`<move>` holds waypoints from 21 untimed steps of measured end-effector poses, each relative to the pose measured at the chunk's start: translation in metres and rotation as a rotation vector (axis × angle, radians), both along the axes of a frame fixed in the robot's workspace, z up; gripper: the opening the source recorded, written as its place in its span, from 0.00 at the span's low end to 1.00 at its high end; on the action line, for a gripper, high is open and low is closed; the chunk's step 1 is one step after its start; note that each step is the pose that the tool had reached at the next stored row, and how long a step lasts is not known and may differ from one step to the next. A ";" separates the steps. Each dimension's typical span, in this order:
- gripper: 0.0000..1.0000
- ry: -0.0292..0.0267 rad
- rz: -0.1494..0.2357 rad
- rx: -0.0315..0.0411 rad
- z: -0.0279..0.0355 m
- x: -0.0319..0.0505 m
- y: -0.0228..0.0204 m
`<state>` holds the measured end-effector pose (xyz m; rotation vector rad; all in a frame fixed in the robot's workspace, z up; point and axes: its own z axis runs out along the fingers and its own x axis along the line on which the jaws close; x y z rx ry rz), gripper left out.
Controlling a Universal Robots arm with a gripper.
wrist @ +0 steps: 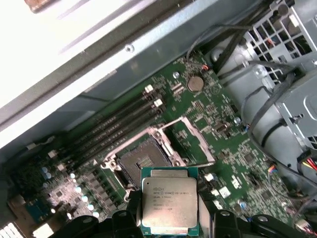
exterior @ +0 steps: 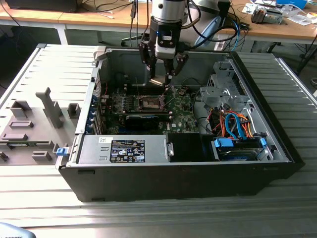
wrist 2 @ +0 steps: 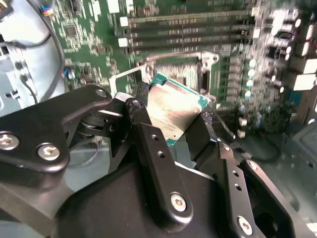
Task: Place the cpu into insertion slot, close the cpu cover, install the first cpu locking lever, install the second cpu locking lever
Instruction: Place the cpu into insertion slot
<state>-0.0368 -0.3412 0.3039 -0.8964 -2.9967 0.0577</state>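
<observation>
First wrist view: tool (wrist: 171,224) clenched on cpu (wrist: 170,201) edges; chip above board, just beside insertion slot (wrist: 143,161); cpu cover (wrist: 200,139) open; advice: keep chip level, match corners, lower gently.

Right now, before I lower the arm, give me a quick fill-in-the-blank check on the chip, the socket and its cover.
1. The gripper is ____ on the cpu, holding it above the board.
2. The insertion slot is ____: nothing sits in it.
3. The cpu cover stands ____, tilted up beside the slot.

Missing words: shut; empty; open.
</observation>
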 end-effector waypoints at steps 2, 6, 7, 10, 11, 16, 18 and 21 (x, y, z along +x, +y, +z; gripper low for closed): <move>0.55 0.0000 0.000 0.0212 0.0000 0.0000 -0.0005; 0.55 0.0001 0.008 0.0303 0.0000 0.0000 -0.0014; 0.55 0.0001 0.009 0.0304 0.0000 0.0000 -0.0014; 0.55 0.0001 0.010 0.0304 0.0000 0.0000 -0.0014; 0.55 0.0001 0.010 0.0304 0.0000 0.0000 -0.0015; 0.55 0.0002 0.011 0.0304 0.0000 0.0000 -0.0015; 0.55 0.0002 0.011 0.0304 0.0000 0.0000 -0.0015; 0.55 0.0002 0.010 0.0302 0.0000 0.0000 -0.0015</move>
